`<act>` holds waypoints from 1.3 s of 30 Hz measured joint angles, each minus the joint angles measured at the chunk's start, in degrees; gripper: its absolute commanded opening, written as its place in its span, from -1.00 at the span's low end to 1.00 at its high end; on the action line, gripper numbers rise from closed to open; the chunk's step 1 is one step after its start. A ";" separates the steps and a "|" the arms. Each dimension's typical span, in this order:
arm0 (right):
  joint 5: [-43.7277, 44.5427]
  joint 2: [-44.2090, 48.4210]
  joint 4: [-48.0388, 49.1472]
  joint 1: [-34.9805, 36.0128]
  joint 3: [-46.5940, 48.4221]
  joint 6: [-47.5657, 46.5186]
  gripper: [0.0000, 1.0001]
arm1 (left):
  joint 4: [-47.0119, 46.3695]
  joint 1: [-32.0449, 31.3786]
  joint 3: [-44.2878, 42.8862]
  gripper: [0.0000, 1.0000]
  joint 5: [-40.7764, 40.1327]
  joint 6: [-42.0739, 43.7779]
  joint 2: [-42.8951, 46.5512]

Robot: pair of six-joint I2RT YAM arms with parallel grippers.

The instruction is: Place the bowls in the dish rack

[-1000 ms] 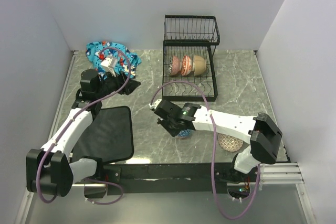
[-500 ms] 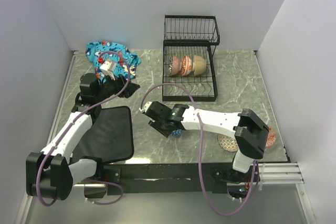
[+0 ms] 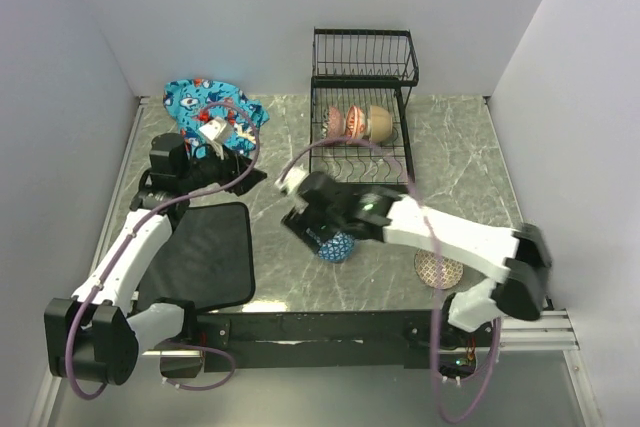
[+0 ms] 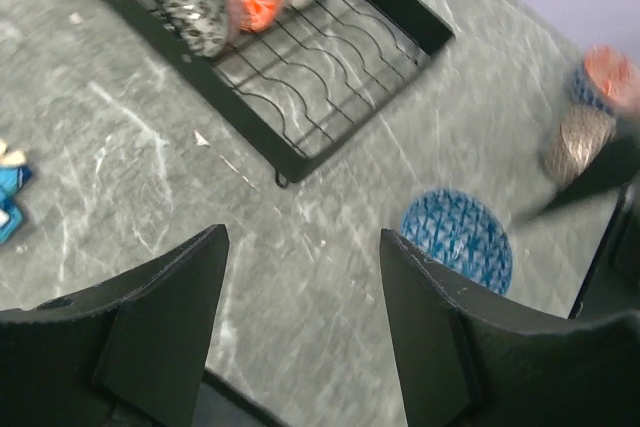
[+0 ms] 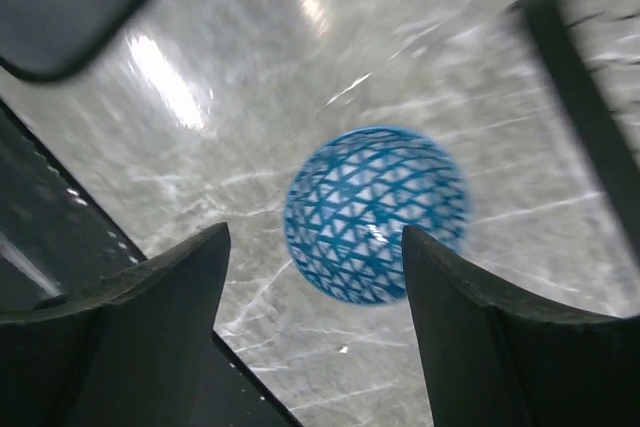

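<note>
Overhead view: a black wire dish rack [image 3: 360, 117] stands at upper centre. Three bowls [image 3: 355, 123] stand on edge in its lower tier. A blue patterned bowl [image 3: 337, 246] sits on the grey marble table [image 3: 450, 167] at centre, well short of the rack. The right gripper [image 3: 312, 230] hangs just over it, and the left gripper [image 3: 245, 169] hovers at centre left. A brown dotted bowl [image 3: 438, 269] waits at lower right.

Left wrist view: the left gripper [image 4: 300, 317] is spread wide and empty. The blue bowl is at right of centre and the rack at the top.

Right wrist view: the right gripper [image 5: 315, 327] has its jaws apart, holding nothing. The blue bowl fills the centre, above the fingertips rather than between them. It appears to lie mouth up.

Likely trouble: fingers closing on that smooth rim could slip off and send the bowl skidding across the marble. With both arms near centre, a reach toward the rack could also bring them together.
</note>
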State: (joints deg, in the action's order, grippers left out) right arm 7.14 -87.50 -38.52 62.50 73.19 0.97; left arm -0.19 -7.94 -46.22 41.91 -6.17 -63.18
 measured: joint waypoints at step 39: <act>-9.35 37.51 0.17 -51.30 -12.81 -6.14 0.80 | 34.82 -45.29 -19.32 -0.31 -12.00 72.74 -33.38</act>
State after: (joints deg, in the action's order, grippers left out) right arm -2.22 -50.00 -38.35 11.20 60.38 -5.17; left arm 34.63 -53.23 -65.54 29.91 66.57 -96.55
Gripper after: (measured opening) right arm 0.901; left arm 0.359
